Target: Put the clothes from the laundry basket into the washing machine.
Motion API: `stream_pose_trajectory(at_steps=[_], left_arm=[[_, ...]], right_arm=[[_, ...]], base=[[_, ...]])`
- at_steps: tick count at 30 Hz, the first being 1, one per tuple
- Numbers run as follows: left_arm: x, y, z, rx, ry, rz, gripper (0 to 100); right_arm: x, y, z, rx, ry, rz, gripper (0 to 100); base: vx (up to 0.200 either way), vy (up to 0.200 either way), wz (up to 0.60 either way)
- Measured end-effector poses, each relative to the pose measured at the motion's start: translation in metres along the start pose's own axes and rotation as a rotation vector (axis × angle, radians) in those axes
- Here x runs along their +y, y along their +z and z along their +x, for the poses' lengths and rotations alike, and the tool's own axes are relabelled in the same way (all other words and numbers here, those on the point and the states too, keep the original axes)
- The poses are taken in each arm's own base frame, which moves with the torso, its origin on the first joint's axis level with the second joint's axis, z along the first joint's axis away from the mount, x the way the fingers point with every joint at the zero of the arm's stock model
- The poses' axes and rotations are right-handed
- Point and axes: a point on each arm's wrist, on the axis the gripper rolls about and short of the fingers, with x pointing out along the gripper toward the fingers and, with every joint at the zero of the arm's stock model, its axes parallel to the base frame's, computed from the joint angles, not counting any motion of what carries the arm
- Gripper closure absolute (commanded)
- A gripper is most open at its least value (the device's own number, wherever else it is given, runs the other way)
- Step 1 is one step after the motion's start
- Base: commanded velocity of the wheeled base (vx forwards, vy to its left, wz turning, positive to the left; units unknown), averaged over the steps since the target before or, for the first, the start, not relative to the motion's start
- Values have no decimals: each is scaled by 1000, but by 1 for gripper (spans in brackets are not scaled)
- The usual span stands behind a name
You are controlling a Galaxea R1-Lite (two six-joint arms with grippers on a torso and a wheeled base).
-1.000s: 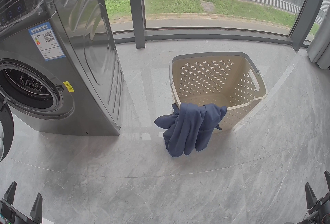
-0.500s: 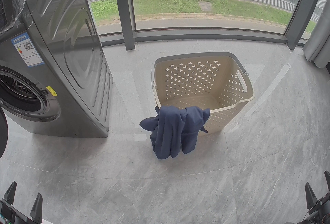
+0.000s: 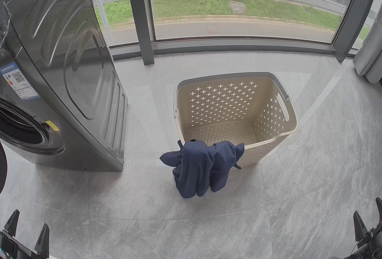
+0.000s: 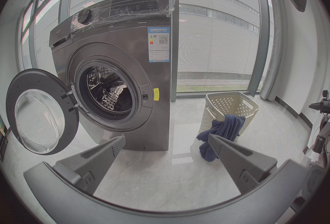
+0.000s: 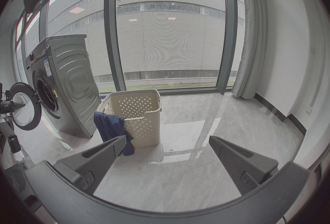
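A beige laundry basket [image 3: 223, 100] stands on the floor ahead, with a navy garment [image 3: 201, 166] draped over its near rim and hanging outside. The grey washing machine [image 3: 71, 73] is at the left, its round door [image 4: 37, 111] swung open. Dark clothing lies inside the drum [image 4: 108, 92]. The basket [image 4: 230, 106] and the garment [image 4: 221, 130] stand to the machine's right. My left gripper [image 3: 30, 219] [image 4: 166, 136] is low at the near left, open and holding nothing. My right gripper [image 3: 367, 206] [image 5: 167, 137] is low at the near right, also open and holding nothing. Both are well short of the basket [image 5: 137, 111].
Grey marble floor [image 3: 278, 200] spreads between me and the basket. Floor-to-ceiling windows with dark frames [image 3: 139, 9] run behind. A pale curtain [image 3: 372, 53] hangs at the far right.
The whole head view has shifted, so the camera moved: the machine sits farther left and the basket more central. The garment and both grippers are unchanged.
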Motion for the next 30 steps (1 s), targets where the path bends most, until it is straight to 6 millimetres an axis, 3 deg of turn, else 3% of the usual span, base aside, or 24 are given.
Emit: stream_pose_trajectory(at_steps=[7, 15, 23, 30], left_arm=[[0, 0, 0, 0, 0, 0, 0], [0, 0, 0, 0, 0, 0, 0], [0, 0, 0, 0, 0, 0, 0], [0, 0, 0, 0, -1, -3, 0]], right_arm=[[0, 2, 0, -8, 13, -11, 0], [1, 53, -4, -79, 39, 55, 0], [2, 81, 43, 43, 77, 60, 0], [15, 85, 98, 172, 152, 95, 0]], base=[[0, 0, 0], [0, 0, 0], [0, 0, 0], [0, 0, 0]])
